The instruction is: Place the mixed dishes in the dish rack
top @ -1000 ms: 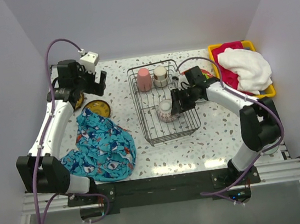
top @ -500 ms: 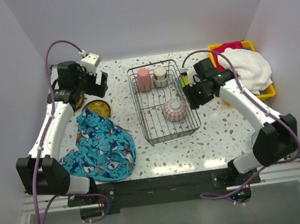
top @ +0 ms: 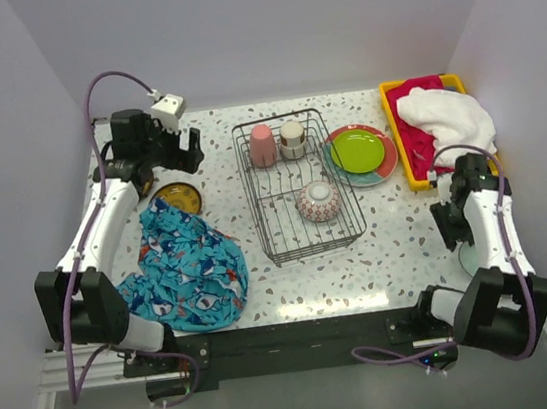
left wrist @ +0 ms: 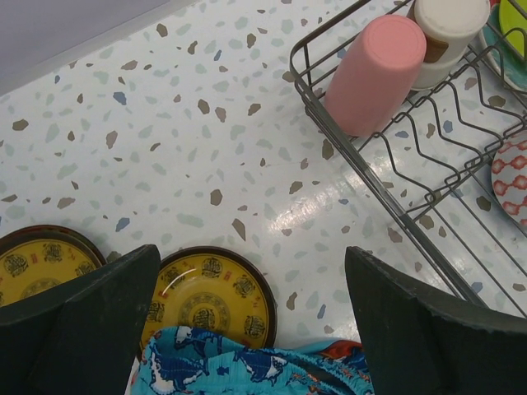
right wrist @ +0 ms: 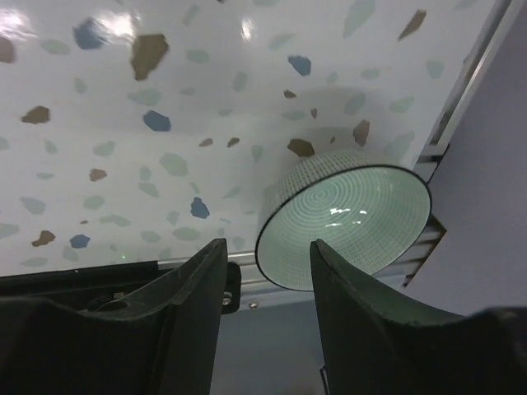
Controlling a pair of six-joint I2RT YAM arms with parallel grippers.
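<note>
The dish rack (top: 276,226) holds a pink cup (top: 263,145), a cream cup (top: 292,138) and an upturned patterned bowl (top: 317,201). A lime-green plate (top: 356,149) lies on a teal-and-red plate (top: 385,162) just right of the rack. My left gripper (left wrist: 255,329) hangs wide open above a yellow plate (left wrist: 210,296); a second yellow plate (left wrist: 41,262) lies to its left. My right gripper (right wrist: 268,271) is open at the near right table edge. The rim of the mint bowl (right wrist: 346,218) sits just beyond its fingertips, not gripped.
A blue patterned cloth (top: 186,266) lies in front of the yellow plates and covers the near edge of one. A yellow tray (top: 405,142) with red and white towels stands at the back right. The table's near rail (right wrist: 247,284) runs right under the mint bowl.
My right arm left the patterned bowl in the rack and swung right and back to the near right edge, over the mint bowl. My left arm shifted slightly.
</note>
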